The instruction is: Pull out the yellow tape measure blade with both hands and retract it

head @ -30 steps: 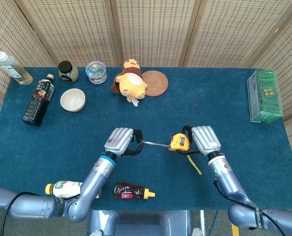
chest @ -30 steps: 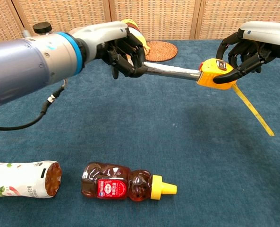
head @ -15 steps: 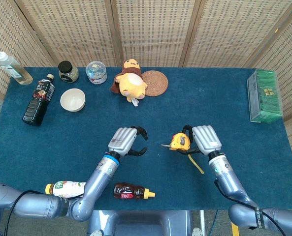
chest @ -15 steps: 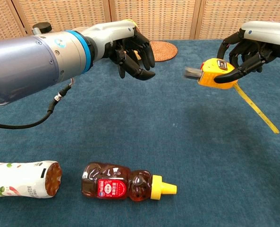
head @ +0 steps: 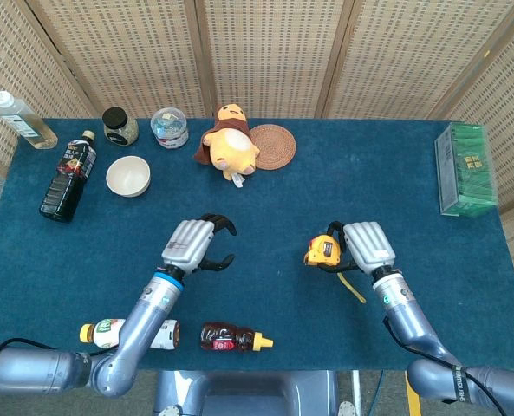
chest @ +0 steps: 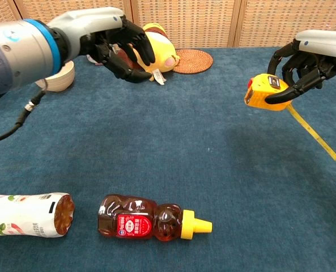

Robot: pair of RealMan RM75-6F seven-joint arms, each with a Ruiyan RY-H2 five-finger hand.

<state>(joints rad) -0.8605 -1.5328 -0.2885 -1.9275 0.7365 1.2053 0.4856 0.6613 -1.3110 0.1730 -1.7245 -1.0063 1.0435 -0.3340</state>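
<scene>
Yellow tape measure gripped in right hand, blade retracted; left hand released, holding nothing. Could slip from that partial wrap and drop onto table.

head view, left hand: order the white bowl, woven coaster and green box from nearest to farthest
From the left hand:
1. white bowl, up and to the left of it.
2. woven coaster, at the back, right of the plush toy.
3. green box, at the table's far right edge.
</scene>
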